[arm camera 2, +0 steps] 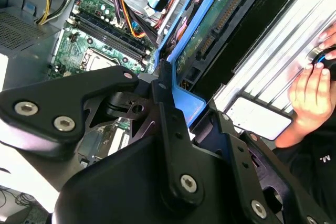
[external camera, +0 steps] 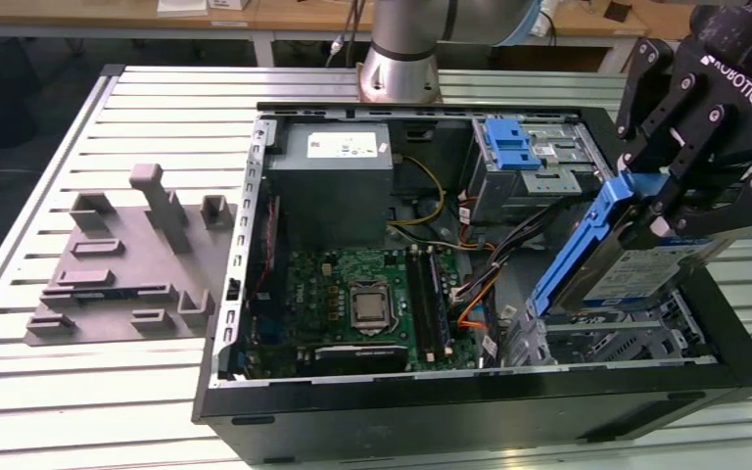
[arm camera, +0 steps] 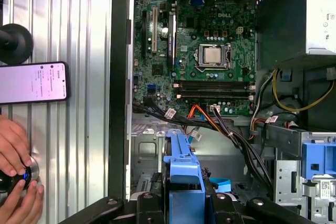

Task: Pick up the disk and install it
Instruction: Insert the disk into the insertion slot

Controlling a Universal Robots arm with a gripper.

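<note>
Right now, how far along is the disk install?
Done: pick-up. The gripper is shut on the disk, holding it tilted in the air over the open computer case. In hand: the disk hangs above the metal bay at the exterior view's right. Left: seating it; the disk is not in the bay yet.

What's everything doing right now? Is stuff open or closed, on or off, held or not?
computer case, lying on its side, open.
disk, held up tilted above the computer case, not yet in a bay.
pincer, shut on the disk.
phone, screen lit.
hand, resting on a round knob.
</note>
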